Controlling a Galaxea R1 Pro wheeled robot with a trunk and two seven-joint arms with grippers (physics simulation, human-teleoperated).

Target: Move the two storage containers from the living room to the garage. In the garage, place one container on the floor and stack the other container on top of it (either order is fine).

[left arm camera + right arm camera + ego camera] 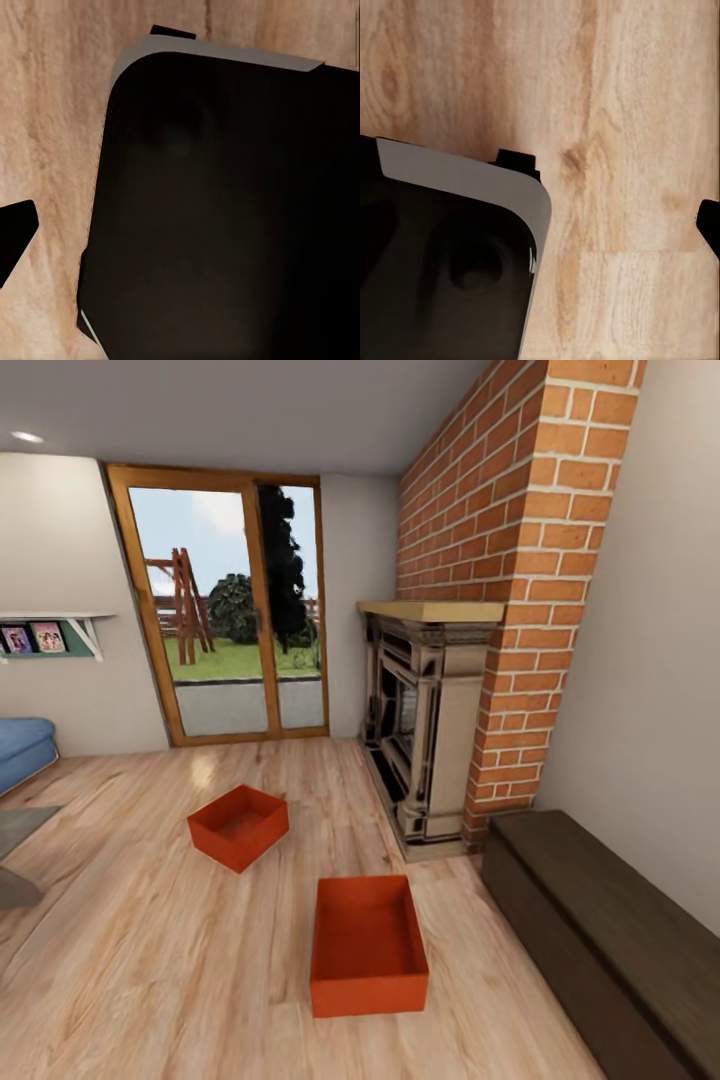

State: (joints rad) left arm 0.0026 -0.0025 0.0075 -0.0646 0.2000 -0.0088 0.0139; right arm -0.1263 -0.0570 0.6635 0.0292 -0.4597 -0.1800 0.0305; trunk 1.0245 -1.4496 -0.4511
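Note:
Two orange-red lidless storage containers lie on the light wood-plank floor of the living room. The nearer container sits at centre, close in front of me, its long side running away from me. The farther container lies to its left and further off, turned at an angle. Both look empty. One dark fingertip of my left gripper shows in the left wrist view, over bare planks. In the right wrist view, one fingertip of my right gripper shows over planks. Neither gripper is near a container. The garage is out of view.
A red-brick fireplace with a carved surround stands to the right. A long dark low bench runs along the right wall. A glass patio door is at the back and a blue sofa at the far left. My black base shows below the wrists.

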